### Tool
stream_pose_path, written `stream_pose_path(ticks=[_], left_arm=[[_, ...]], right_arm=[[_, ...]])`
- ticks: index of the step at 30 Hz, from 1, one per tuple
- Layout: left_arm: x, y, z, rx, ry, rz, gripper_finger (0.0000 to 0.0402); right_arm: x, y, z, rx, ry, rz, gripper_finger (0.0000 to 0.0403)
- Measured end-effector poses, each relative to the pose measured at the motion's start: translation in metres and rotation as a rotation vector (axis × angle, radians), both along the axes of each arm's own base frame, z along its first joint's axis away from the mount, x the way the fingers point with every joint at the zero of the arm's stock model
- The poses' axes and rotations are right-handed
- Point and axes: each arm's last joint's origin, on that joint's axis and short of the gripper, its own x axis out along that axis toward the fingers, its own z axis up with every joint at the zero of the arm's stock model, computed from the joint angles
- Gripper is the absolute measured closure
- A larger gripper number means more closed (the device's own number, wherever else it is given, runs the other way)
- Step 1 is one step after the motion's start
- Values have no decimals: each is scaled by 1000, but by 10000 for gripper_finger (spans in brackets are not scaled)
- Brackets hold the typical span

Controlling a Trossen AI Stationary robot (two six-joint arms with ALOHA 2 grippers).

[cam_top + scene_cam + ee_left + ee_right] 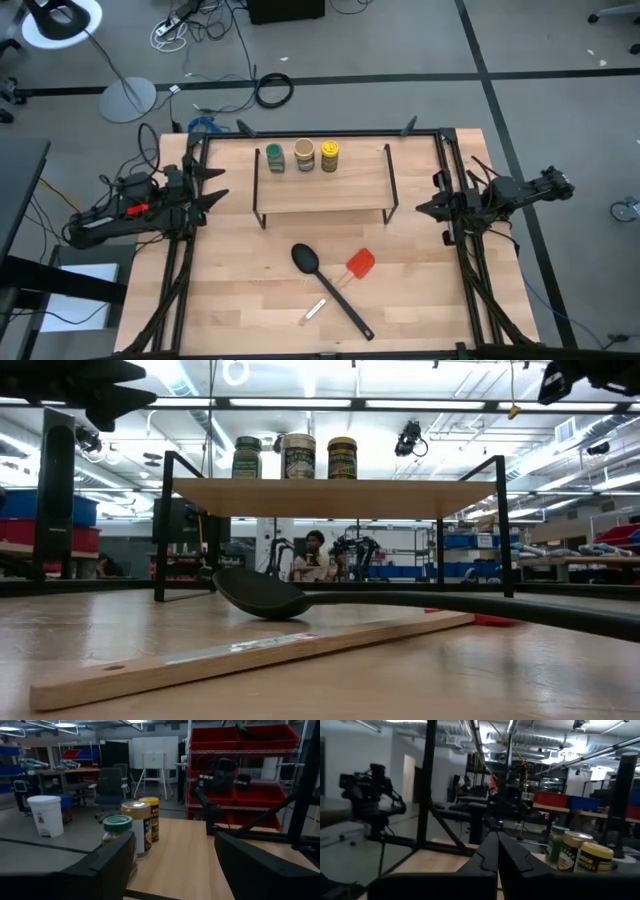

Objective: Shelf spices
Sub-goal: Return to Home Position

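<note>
Three spice jars stand upright in a row on the shelf's wooden top (330,185), near its far edge: a green-topped jar (275,159), a tan jar (304,155) and a yellow jar (329,156). They also show in the low view (294,457). My left gripper (222,195) is open and empty, level with the shelf's left end; the green-topped jar (118,834) stands ahead of it. My right gripper (420,208) is shut and empty at the shelf's right end.
A black spoon (328,285) and a red spatula (357,265) with a wooden handle (315,311) lie on the table in front of the shelf. The shelf's thin black legs (260,215) stand at its corners. A person shows in the room beyond (315,550).
</note>
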Motion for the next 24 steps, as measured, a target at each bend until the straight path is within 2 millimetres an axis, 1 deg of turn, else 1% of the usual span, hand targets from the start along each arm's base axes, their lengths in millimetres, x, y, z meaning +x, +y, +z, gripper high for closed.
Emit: stream_pose_path(ticks=[4,8,14,18,24], left_arm=[[-3,0,0,-2,26,8,122],[-4,0,3,2,11,15,122],[2,1,-6,-9,27,14,122],[8,2,-14,-8,12,14,122],[15,2,-28,-21,40,7,122]], right_arm=[[-9,-2,-7,33,-3,47,403],[-15,-4,-11,32,0,56,403],[-13,-4,-14,14,14,39,403],[-7,-3,-29,33,20,36,403],[3,-3,-57,51,20,21,403]])
